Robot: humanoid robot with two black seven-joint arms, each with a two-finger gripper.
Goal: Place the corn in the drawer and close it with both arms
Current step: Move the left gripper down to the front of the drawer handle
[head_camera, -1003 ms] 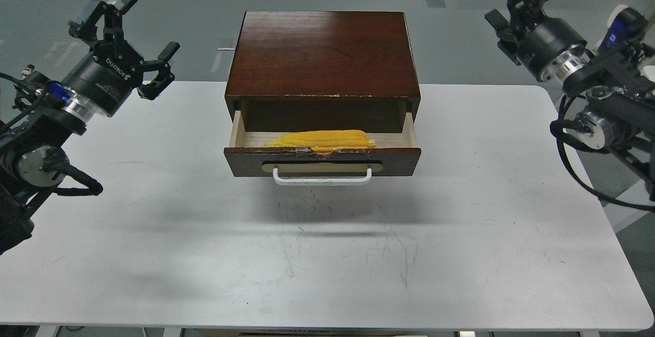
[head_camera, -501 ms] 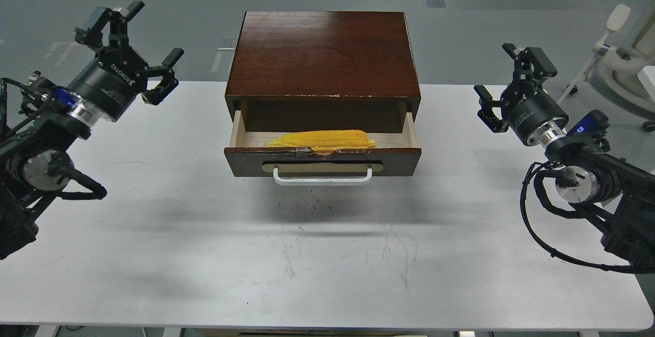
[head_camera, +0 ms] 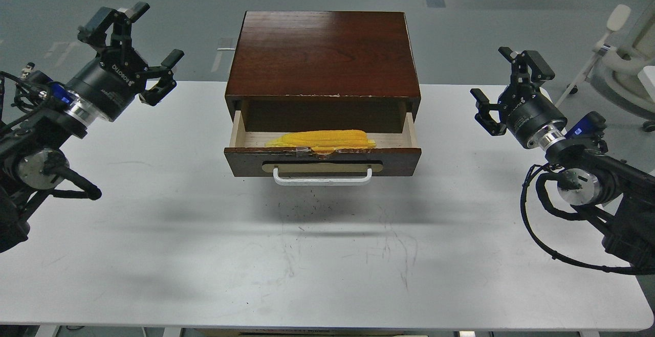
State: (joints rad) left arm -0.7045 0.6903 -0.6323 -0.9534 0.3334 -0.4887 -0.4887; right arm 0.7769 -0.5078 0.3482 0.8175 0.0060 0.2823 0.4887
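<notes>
The yellow corn (head_camera: 321, 139) lies lengthwise inside the drawer (head_camera: 322, 161), which stands pulled out of the dark brown cabinet (head_camera: 322, 53). The drawer front has a white bar handle (head_camera: 322, 177) and a chipped top edge. My left gripper (head_camera: 138, 53) is open and empty, raised left of the cabinet, well apart from it. My right gripper (head_camera: 504, 89) is open and empty, to the right of the cabinet at about drawer height, also apart from it.
The cabinet stands at the back middle of a white table (head_camera: 327, 255), whose front half bears scuff marks. Black cables loop under my right arm (head_camera: 588, 183). A white chair (head_camera: 627, 50) stands off the table at the far right.
My right arm has dropped from high at the upper right down to about drawer height beside the cabinet, then edged slightly left. My left gripper has barely moved. Drawer and corn are unmoved.
</notes>
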